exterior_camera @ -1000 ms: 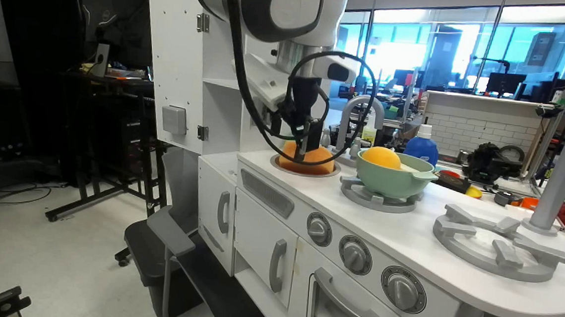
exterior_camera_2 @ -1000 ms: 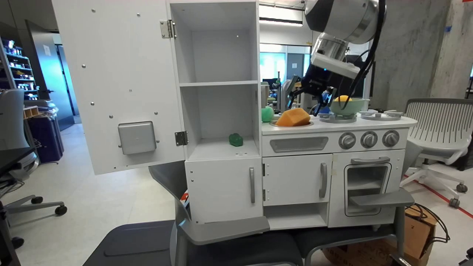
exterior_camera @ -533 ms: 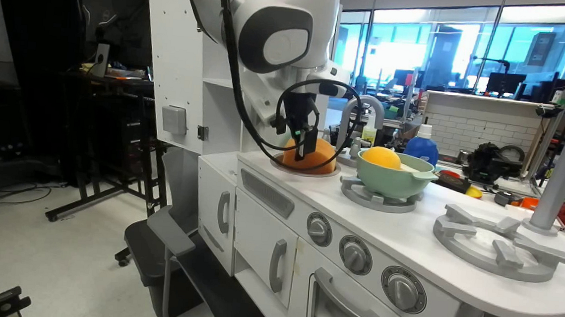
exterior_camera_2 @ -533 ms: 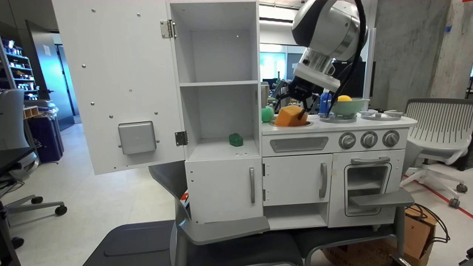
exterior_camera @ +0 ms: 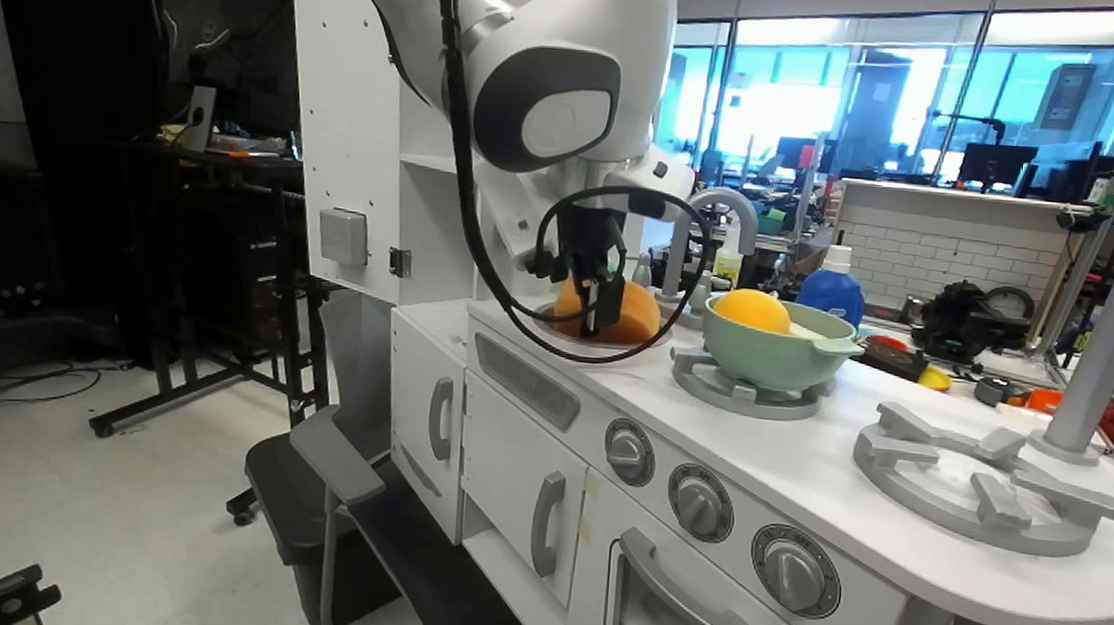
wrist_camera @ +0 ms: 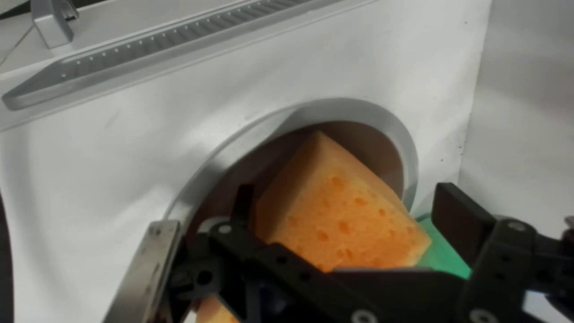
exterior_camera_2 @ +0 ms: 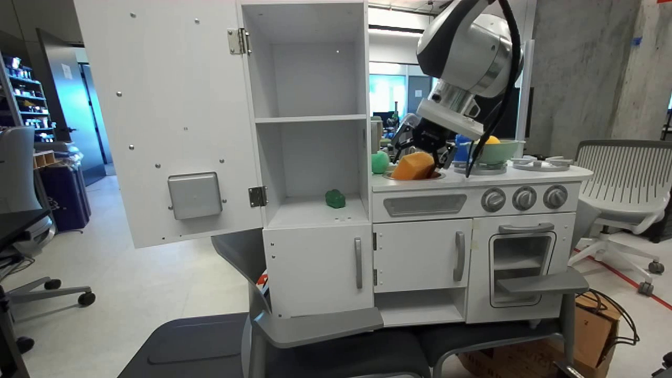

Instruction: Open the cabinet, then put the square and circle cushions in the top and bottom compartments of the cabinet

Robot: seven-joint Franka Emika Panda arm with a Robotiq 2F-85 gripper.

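Observation:
The cabinet door (exterior_camera_2: 173, 121) stands wide open. A shelf (exterior_camera_2: 310, 119) divides the cabinet into a top and a bottom compartment. A dark green lump (exterior_camera_2: 335, 198) lies in the bottom one. An orange block-shaped cushion (exterior_camera_2: 412, 167) sits tilted in the round sink (wrist_camera: 350, 107); it shows in both exterior views (exterior_camera: 637, 316) and the wrist view (wrist_camera: 341, 215). A round green thing (exterior_camera_2: 379, 163) is beside it, partly hidden in the wrist view (wrist_camera: 448, 255). My gripper (wrist_camera: 347, 197) is open with its fingers around the orange block; a gap shows at the right finger. It shows in both exterior views (exterior_camera: 593, 315) (exterior_camera_2: 417, 157).
A light green bowl (exterior_camera: 770, 352) with a yellow ball (exterior_camera: 753, 310) stands on the burner next to the sink. A grey faucet (exterior_camera: 722, 201) and a blue bottle (exterior_camera: 831, 291) are behind. The cabinet's side wall (wrist_camera: 524, 125) rises close beside the sink. Chairs stand in front.
My open gripper has come down and toward the cabinet, from above the orange block to around it. The block has tilted and shifted slightly. The cabinet door has not moved.

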